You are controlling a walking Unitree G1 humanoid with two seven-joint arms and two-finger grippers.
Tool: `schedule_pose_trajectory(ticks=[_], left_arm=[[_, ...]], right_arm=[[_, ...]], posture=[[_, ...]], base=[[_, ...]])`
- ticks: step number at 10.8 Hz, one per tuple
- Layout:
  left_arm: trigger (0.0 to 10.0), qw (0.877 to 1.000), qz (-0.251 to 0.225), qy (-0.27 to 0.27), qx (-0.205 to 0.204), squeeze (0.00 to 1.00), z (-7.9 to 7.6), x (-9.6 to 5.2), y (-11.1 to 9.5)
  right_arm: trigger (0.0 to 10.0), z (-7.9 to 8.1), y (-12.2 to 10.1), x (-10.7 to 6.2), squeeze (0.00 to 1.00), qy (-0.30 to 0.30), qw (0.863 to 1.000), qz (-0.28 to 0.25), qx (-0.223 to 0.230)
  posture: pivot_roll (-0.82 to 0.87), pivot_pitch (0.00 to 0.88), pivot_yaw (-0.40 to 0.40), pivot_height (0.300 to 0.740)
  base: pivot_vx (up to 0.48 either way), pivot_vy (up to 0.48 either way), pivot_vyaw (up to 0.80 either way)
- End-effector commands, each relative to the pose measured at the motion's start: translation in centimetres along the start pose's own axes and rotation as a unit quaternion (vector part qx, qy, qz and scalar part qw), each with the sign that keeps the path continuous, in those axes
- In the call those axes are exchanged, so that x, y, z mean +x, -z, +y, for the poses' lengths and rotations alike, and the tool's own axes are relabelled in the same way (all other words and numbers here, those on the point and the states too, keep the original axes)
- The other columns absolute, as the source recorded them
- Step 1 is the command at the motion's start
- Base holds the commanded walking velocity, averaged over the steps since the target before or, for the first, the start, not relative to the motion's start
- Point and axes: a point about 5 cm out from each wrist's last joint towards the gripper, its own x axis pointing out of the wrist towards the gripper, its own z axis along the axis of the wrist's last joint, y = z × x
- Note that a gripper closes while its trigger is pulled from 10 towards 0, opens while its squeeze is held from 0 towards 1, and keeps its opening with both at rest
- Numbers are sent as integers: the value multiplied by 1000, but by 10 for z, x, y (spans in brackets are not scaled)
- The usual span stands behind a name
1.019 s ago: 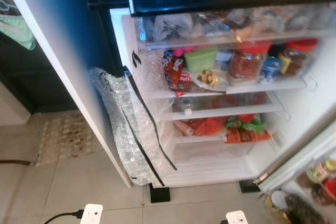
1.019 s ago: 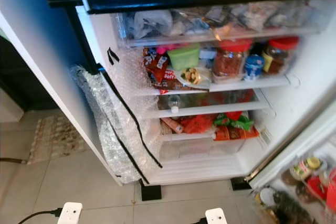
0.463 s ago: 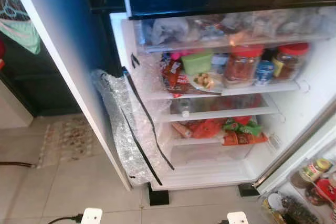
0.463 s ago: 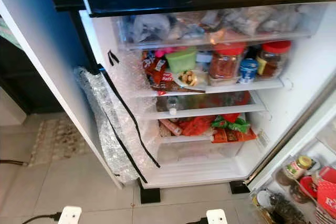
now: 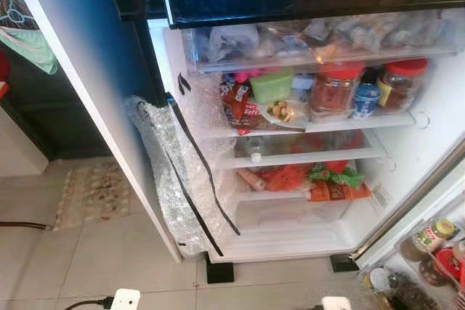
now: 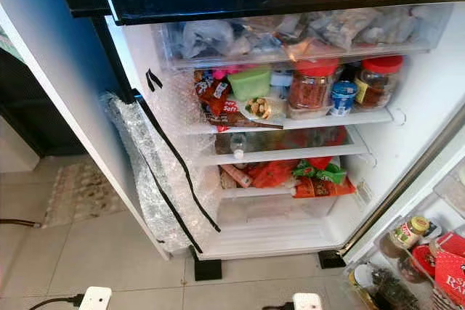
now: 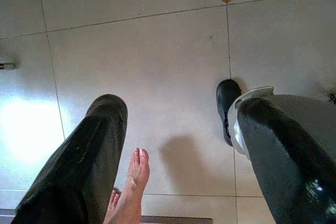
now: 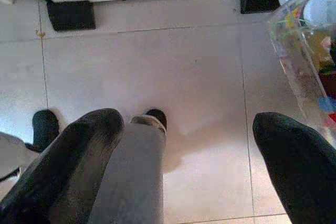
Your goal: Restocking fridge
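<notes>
Left eye view — fridge (image 5: 407,157) open; left tool (image 7: 173,150) and right tool (image 8: 184,166) spread over floor tiles (image 7: 142,51).

I count one open fridge (image 6: 407,143), three white-edged shelves inside. Top shelf: two red-lidded jars (image 6: 311,86), one green tub (image 6: 249,82), one blue-lidded cup (image 6: 341,96). One clear drawer (image 6: 305,34) above. Door rack: one yellow-lidded jar (image 6: 407,231). Floor: two black fridge feet (image 6: 207,268), one bare foot (image 7: 131,182).
</notes>
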Motion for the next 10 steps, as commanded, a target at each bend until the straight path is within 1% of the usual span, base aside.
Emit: schedule_pose_trajectory(ticks=[1,2,3,4,5,6,7,8,9,10], left_arm=[[10000,1000,16,-3,9,0,3,-1,5],[10000,1000,17,-3,7,0,1,0,5],[10000,1000,17,-2,7,0,1,0,4],[10000,1000,17,-1,11,0,1,0,3],[10000,1000,16,-1,13,0,1,0,3],[10000,1000,18,-1,13,0,1,0,3],[10000,1000,18,-1,10,0,1,0,3],[10000,1000,18,0,10,0,1,0,3],[10000,1000,18,-1,8,0,1,0,2],[10000,1000,19,-2,8,0,2,0,2]], right_arm=[[10000,3,-2,1,0,-3,1000,-2,3],[10000,8,-6,1,0,-23,999,-5,-30],[10000,10,-8,2,0,-36,998,-7,-59],[10000,9,-14,2,0,-48,995,-17,-83],[10000,3,-19,3,0,-37,997,-24,-55],[10000,-3,-24,4,0,-31,998,-31,-54],[10000,-6,-28,4,0,-19,998,-34,-46],[10000,-5,-29,4,0,-16,999,-37,-30],[10000,-1,-30,5,0,-3,999,-40,16],[10000,-1,-29,5,0,30,995,-36,88]], posture=[[11,0,39,740],[16,0,33,740],[14,0,29,740],[10,0,27,740],[3,0,29,740],[0,0,29,740],[7,0,29,740],[10,0,29,740],[11,0,37,740],[11,0,44,740]], base=[[0,0,0],[0,0,-800],[0,0,0],[0,0,0],[0,0,0],[0,0,0],[0,0,0],[0,0,0],[0,304,0],[0,315,0]])
